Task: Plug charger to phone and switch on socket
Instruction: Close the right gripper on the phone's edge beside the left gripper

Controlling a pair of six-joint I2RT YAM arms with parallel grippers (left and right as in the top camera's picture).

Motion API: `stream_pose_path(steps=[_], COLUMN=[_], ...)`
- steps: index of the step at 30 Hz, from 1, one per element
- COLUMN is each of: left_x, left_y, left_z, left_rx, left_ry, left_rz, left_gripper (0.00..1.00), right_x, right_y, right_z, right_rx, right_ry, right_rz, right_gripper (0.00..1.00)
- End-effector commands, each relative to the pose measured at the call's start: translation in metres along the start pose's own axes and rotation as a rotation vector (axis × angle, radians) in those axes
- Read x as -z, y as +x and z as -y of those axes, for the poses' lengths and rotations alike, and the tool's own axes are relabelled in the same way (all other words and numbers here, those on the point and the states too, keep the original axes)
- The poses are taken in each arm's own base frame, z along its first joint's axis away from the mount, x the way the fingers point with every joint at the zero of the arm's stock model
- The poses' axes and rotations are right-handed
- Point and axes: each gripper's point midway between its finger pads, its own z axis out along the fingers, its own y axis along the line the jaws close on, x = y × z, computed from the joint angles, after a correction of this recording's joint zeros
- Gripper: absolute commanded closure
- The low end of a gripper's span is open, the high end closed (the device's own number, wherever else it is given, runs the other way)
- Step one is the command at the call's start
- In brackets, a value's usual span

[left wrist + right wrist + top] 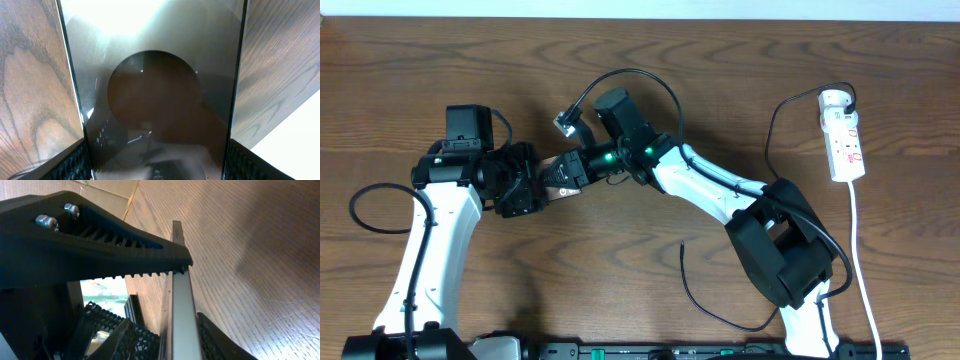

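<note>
The phone (558, 176) is left of the overhead frame's centre, held by the left gripper and off the table (650, 40). The left gripper (533, 186) comes at it from the left and the right gripper (578, 168) from the right.

In the left wrist view the phone's glossy face (155, 100) fills the middle of the frame. The left fingers (75, 162) sit at the bottom corners, clamped on its two long sides. In the right wrist view the phone shows edge-on (181, 305). The right fingers (125, 255) are closing on it, with the toothed upper one at the edge and the other just below.

The socket (844, 140) lies at the upper right of the overhead frame, well apart from the phone. The charger (769, 140) leaves the socket's upper end, where a black plug sits, and curves down behind the right arm. A stretch of thin black cable lies on the table at lower centre, its free end not touching the phone.
</note>
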Motion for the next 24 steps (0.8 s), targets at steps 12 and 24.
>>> stream_pose_path(steps=[12,24], left_x=[0.0045,0.0045], left_y=[0.0050,0.0049], left_z=[0.0042,0.0042], left_rx=[0.002,0.001], left_ry=[0.015,0.015], left_rz=[-0.016,-0.016], left_gripper=[0.93,0.93], right_x=[-0.0055,-0.0064], right_y=[-0.0007,0.0003], right_z=[-0.0085,-0.0092], right_rx=[0.024,0.025], right_ry=[-0.012,-0.013], right_rz=[-0.005,-0.008], right_gripper=[0.77,0.83])
